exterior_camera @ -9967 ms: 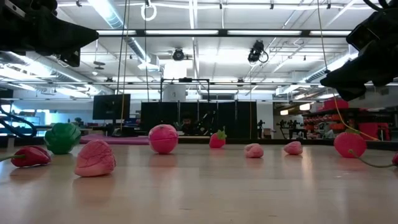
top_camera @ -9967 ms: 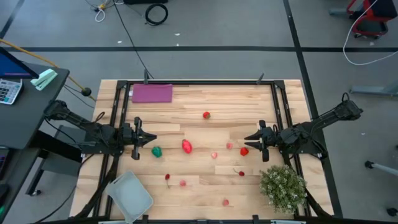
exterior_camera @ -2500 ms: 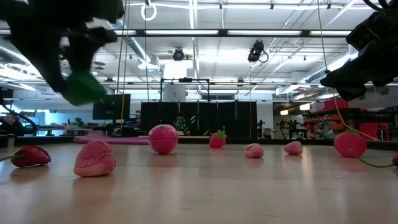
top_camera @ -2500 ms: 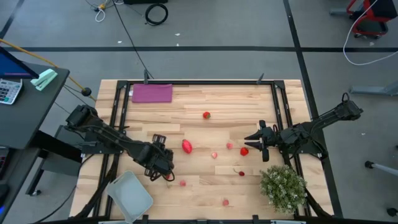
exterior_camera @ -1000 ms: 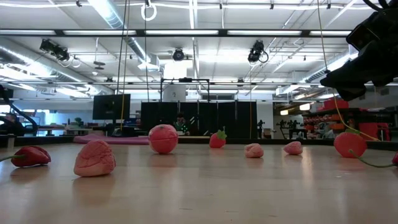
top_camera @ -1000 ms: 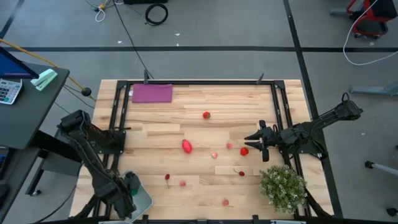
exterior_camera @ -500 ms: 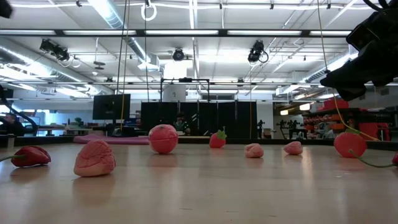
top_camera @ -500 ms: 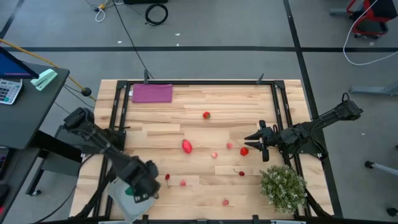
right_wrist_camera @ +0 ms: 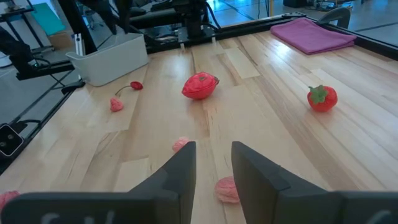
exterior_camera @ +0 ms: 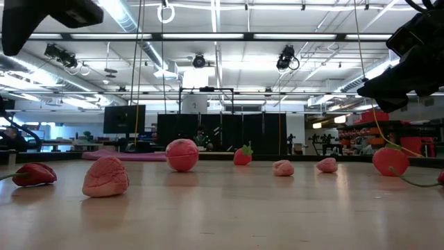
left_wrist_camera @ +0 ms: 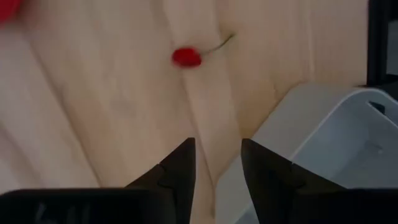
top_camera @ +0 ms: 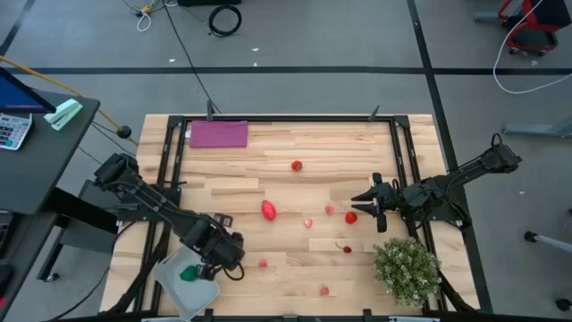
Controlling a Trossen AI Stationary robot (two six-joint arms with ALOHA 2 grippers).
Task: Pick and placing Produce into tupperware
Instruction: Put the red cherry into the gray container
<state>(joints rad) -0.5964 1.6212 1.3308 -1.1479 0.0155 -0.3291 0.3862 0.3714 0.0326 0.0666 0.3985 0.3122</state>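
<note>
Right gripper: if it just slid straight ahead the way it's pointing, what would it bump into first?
Probably the small pink piece lying just past the right gripper; the red fruit lies farther along. Depth is hard to judge.

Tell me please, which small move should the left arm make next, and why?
Probably move the left hand toward the red cherry, the nearest piece. The green piece already lies in the tupperware, and the hand's fingers stand apart with nothing between them, beside the container's edge.

A robotics lab is showing here: long fluorescent ceiling lights [exterior_camera: 208,36] are glowing over a grey taped floor [top_camera: 295,80], with black coiled cable [top_camera: 224,18] lying at twelve o'clock beyond the slatted wooden worktop [top_camera: 295,192].
</note>
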